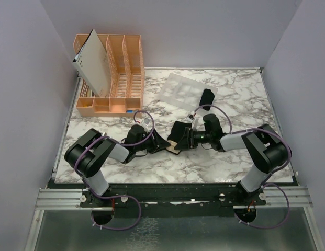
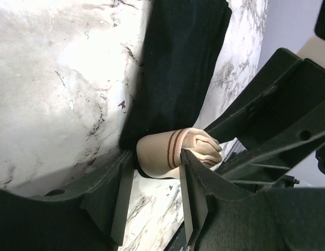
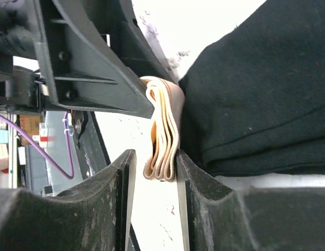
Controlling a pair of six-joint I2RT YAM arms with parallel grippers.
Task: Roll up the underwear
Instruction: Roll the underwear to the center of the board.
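One underwear (image 1: pixel 179 130) lies at the table's middle, black fabric (image 2: pixel 178 68) with a folded tan band (image 2: pixel 162 151) at its near end. My left gripper (image 1: pixel 161 142) comes from the left. Its jaws are part shut, and its fingertips (image 2: pixel 158 159) straddle the striped band end. My right gripper (image 1: pixel 183 140) comes from the right. It is open, with the stacked band layers (image 3: pixel 165 125) against one finger and a gap to the other. The black cloth (image 3: pixel 256 94) lies beside it. The second underwear (image 1: pixel 206 98) is a small black bundle at the back.
An orange divided rack (image 1: pixel 120 78) with a leaning white perforated panel (image 1: pixel 94 63) stands at the back left. A pale translucent sheet (image 1: pixel 186 90) lies at the back centre, beside the bundle. Grey walls close in the table on three sides.
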